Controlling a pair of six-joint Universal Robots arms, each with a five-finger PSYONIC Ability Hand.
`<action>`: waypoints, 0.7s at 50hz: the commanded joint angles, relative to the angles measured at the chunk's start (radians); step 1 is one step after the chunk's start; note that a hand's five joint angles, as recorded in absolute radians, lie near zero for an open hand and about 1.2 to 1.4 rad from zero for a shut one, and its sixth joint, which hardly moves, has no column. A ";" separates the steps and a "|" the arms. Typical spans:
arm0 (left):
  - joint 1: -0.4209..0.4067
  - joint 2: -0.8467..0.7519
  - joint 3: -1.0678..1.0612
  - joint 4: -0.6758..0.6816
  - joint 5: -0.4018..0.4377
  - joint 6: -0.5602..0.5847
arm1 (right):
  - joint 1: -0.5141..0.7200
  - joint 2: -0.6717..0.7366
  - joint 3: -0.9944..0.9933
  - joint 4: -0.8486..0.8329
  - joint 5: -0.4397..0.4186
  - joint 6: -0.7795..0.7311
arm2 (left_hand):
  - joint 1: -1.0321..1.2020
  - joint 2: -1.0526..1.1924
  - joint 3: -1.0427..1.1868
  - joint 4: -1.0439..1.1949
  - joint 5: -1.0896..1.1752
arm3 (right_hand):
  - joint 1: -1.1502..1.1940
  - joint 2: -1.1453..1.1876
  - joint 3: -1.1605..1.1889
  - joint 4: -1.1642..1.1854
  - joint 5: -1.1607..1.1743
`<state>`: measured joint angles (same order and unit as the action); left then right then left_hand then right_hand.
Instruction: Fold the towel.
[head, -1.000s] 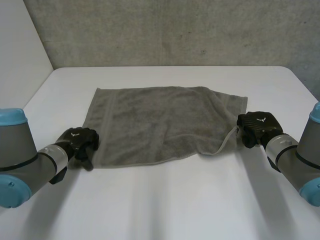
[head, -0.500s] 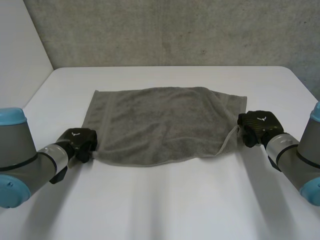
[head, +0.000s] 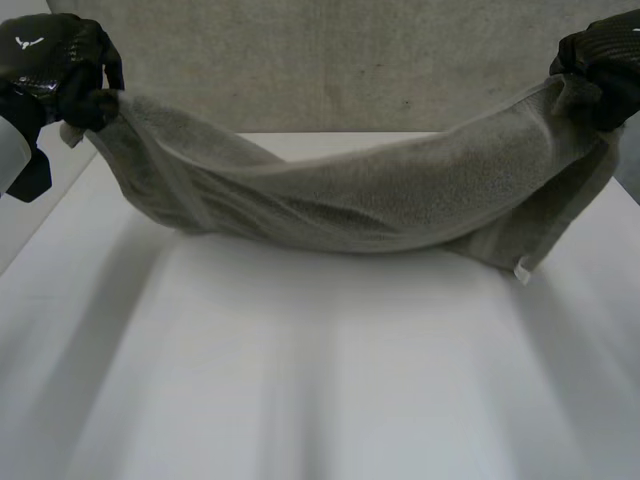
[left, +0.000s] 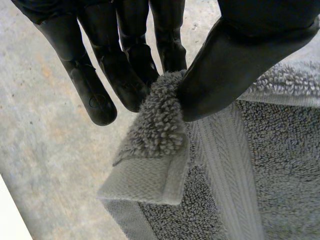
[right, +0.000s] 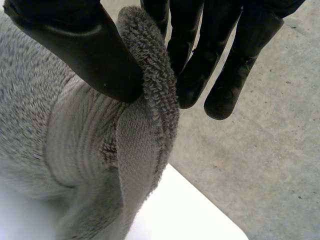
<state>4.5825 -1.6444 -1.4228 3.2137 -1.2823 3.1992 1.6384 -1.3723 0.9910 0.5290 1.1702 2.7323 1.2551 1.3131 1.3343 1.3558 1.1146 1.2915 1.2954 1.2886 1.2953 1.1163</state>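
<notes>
Looks like a robot lab or test cell rather than a home. Bare white table (head: 330, 400) across the lower frame; rough grey concrete wall (head: 340, 60) along the top, behind it. Black machine left hand (head: 50, 60) at upper left, right hand (head: 605, 60) at upper right, each pinching an end of a towel (head: 380, 200).

Grey terry towel (head: 380, 200), flat woven band along the edge. Up in the air over the white desk (head: 320, 400), strung by two top corners. Middle sags in a shallow curve, cloth bunched lengthwise. One loose corner hangs lowest toward the robot's right.
</notes>
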 joint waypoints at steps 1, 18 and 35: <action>0.012 -0.195 0.088 -0.074 0.026 -0.007 | 0.037 0.172 -0.126 0.051 0.023 -0.117 | 0.141 0.083 0.062 0.040 0.107 | 0.021 0.017 0.024 0.017 0.021; -0.004 -0.557 0.887 -0.006 -0.035 -0.194 | 0.195 0.410 -0.465 -0.716 0.161 0.211 | 0.141 0.083 0.062 0.040 0.107 | 0.065 0.061 0.068 0.061 0.065; 0.024 -0.436 0.419 0.159 0.029 -0.271 | 0.140 0.302 0.025 -0.727 0.005 0.216 | 0.141 0.083 0.062 0.040 0.107 | 0.015 0.011 0.018 0.011 0.015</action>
<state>4.5936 -2.1081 -0.7003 3.3555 -1.3406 2.9167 1.8096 -1.0667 0.8086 -0.2450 1.2589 3.0650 1.2547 1.3132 1.3368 1.3601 1.1146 1.3003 1.2955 1.2992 1.3039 1.1314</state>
